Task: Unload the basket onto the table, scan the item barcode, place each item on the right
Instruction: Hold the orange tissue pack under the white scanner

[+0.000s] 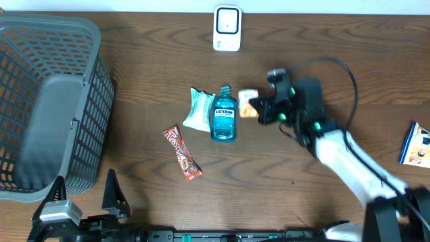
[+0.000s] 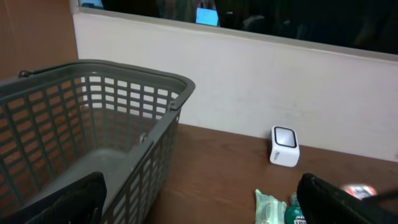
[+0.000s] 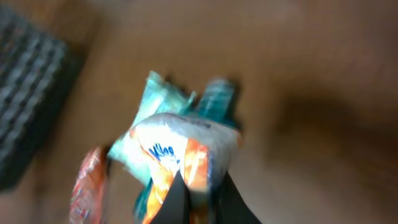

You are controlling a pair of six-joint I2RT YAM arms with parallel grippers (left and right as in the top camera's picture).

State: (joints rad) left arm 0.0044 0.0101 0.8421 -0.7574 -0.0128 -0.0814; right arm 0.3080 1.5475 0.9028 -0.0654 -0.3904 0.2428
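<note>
We hold the orange packet (image 3: pixel 180 146).
Right gripper (image 3: pixel 202 196) pinches just its lower edge; it may slip before the top-centre scanner (image 1: pixel 227 28).

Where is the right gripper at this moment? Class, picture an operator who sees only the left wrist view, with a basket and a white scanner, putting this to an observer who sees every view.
Observer: The right gripper is shut on a small orange and white packet, just right of the blue bottle.
Operator: Does anything else lie near that bottle?
Observer: A red snack bar lies to its left, nearer the arms and apart from it.
Operator: And on the far right?
Observer: A blue and white box lies at the overhead view's right edge.
</note>
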